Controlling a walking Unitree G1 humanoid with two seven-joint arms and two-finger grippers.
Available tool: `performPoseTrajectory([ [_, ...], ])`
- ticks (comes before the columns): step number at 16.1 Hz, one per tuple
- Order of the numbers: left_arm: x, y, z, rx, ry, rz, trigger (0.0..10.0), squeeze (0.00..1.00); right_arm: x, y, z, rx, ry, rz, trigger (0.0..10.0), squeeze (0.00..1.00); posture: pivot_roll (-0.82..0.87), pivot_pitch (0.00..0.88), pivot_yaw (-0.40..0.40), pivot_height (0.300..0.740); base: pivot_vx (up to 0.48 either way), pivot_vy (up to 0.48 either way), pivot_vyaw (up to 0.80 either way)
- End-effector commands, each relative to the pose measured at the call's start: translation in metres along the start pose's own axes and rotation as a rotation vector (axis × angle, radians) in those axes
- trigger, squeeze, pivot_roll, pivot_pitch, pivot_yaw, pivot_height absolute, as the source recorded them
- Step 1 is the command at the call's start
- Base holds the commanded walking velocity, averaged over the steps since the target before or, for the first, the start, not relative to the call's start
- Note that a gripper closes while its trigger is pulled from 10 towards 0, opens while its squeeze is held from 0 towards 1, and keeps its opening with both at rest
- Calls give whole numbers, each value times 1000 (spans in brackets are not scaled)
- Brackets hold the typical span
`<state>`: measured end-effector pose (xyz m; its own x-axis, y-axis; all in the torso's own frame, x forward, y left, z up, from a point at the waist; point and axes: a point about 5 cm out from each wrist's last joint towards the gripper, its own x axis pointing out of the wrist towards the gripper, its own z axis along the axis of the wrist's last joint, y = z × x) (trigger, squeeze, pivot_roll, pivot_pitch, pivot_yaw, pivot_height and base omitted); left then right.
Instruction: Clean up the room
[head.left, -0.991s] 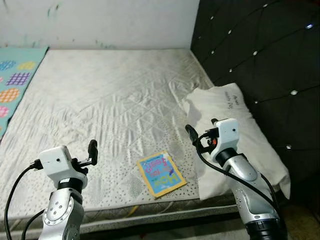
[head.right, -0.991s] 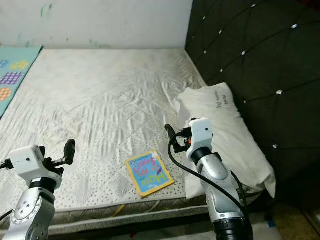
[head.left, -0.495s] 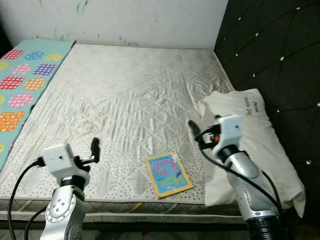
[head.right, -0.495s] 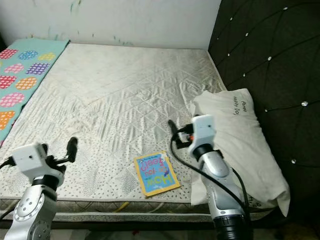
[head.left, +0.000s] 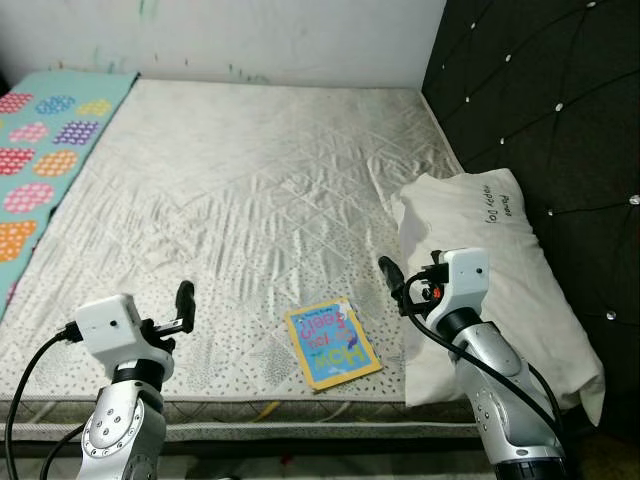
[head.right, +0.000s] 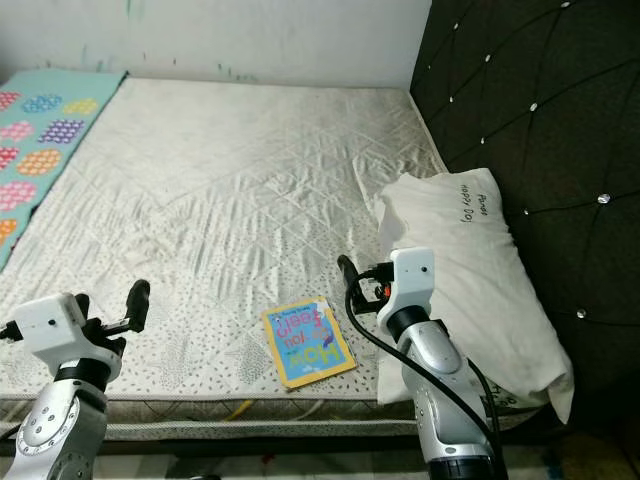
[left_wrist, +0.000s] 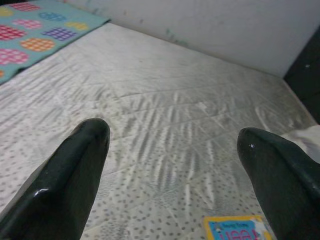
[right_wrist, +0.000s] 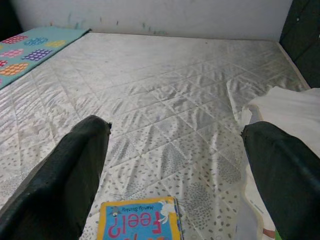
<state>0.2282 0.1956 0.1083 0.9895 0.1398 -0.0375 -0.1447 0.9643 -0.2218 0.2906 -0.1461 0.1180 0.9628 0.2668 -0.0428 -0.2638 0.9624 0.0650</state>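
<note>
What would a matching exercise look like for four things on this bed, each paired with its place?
Things:
1. book
2. pillow
3. blanket
4. left gripper

Places:
A. against the black headboard
B. far left side of the mattress, patterned with coloured circles
C. near the mattress's front edge, between the two arms
D. open, above the mattress's near left part

Pairs: 1-C, 2-A, 3-B, 4-D
</note>
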Motion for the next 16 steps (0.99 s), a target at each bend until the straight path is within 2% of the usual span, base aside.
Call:
performPoseTrajectory([
  [1,-1,-2,3,-1,2,-19,10000,0,-1,1,3,4,-1,10,10000,0,-55,137,-59,740,0,0,0],
  [5,-2,-2,3,-6,7,-21,10000,0,-2,1,3,2,9,12,10000,0,-53,146,-62,740,194,0,0],
  [10,-2,-1,2,-14,18,8,10000,0,-1,4,4,23,3,19,10000,0,-50,147,-61,740,0,0,0],
  [13,-5,1,0,-13,29,16,10000,0,-8,11,-1,35,27,60,10000,0,-47,154,-58,740,0,0,0],
  [16,-4,1,1,-9,30,16,10000,0,-9,13,-1,38,29,67,10000,0,-47,156,-55,705,0,0,0],
])
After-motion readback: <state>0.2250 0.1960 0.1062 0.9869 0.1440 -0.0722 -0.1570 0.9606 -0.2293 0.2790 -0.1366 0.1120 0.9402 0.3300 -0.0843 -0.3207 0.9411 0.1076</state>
